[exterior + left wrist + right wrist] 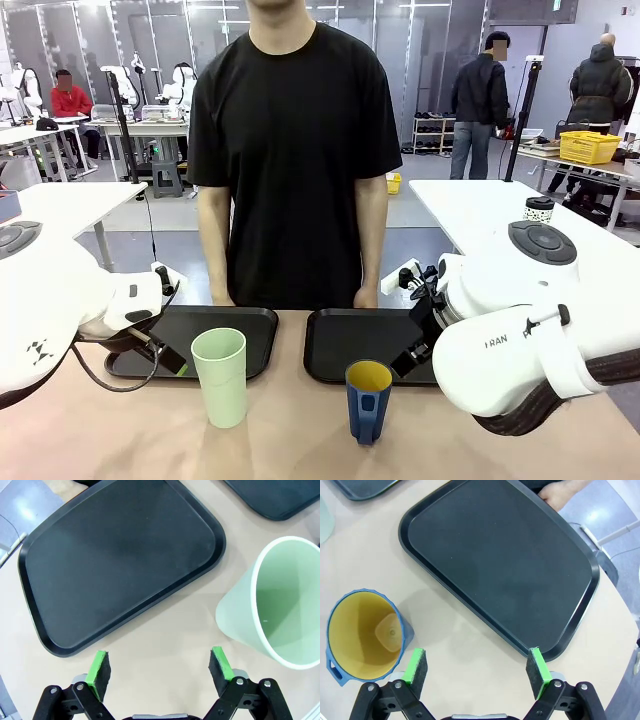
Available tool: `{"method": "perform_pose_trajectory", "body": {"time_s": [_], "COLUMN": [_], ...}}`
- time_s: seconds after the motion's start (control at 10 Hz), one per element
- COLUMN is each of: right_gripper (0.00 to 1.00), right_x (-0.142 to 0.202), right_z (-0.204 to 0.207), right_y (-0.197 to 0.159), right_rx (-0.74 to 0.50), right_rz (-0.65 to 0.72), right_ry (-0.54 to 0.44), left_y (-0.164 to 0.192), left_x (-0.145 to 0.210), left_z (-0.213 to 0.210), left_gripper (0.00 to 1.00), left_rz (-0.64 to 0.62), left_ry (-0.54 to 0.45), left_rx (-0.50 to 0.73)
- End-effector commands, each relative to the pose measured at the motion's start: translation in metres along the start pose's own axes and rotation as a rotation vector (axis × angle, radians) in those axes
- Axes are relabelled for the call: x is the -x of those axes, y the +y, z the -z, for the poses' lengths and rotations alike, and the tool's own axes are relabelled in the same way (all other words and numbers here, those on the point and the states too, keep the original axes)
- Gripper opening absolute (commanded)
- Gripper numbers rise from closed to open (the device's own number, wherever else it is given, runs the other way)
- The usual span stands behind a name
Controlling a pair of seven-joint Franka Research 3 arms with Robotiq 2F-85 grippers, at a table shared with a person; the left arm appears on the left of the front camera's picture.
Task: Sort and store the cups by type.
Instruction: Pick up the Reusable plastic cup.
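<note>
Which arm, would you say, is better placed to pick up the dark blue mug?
Right: the right arm's fingers, open, hang beside the dark blue mug with yellow inside, whereas the left arm's fingers sit by the tall pale mint-green plastic tumbler.

We see a tan surface (300,445) bearing two black trays side by side toward its far edge, the left tray (215,320) and the right tray (360,335), with the mint-green tumbler (220,378) upright before the first and the dark blue mug (368,402) upright before the second
</note>
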State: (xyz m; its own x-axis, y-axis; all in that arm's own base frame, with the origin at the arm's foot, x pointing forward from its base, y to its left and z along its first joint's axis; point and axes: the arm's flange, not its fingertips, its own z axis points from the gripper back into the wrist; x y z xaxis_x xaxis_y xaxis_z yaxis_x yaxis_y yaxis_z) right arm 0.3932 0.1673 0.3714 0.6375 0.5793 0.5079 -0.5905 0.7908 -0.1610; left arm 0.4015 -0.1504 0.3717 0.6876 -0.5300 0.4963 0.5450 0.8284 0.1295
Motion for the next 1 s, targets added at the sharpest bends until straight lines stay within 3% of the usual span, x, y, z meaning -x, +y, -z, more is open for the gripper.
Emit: {"method": "perform_pose_trajectory", "body": {"time_s": [0.0,0.2,0.3,0.4,0.6,0.7,0.9], "right_gripper": [1.0,1.0,1.0,1.0,1.0,1.0,1.0], "right_x": [0.0,0.0,-0.009,-0.025,-0.043,-0.048,-0.048], "right_z": [0.0,0.0,-0.016,-0.044,-0.09,-0.108,-0.133], "right_y": [0.0,0.0,0.002,0.007,0.015,0.018,0.023], "right_rx": [-0.001,0.0,0.086,0.138,0.241,0.246,0.265], "right_rz": [0.003,0.0,0.009,0.069,0.066,0.112,0.165], "right_ry": [0.0,0.0,0.011,-0.004,-0.053,-0.051,-0.043], "left_y": [0.0,0.0,-0.003,-0.01,-0.024,-0.033,-0.042], "left_x": [0.0,0.0,-0.005,-0.014,-0.029,-0.033,-0.033], "left_z": [0.0,0.0,-0.016,-0.04,-0.081,-0.097,-0.116], "left_gripper": [1.0,1.0,1.0,1.0,1.0,1.0,1.0], "left_rz": [-0.001,0.0,-0.027,-0.072,-0.113,-0.19,-0.185], "left_ry": [0.0,0.0,0.0,-0.026,-0.134,-0.153,-0.207], "left_rx": [0.0,0.0,-0.108,-0.142,-0.141,-0.118,-0.118]}}
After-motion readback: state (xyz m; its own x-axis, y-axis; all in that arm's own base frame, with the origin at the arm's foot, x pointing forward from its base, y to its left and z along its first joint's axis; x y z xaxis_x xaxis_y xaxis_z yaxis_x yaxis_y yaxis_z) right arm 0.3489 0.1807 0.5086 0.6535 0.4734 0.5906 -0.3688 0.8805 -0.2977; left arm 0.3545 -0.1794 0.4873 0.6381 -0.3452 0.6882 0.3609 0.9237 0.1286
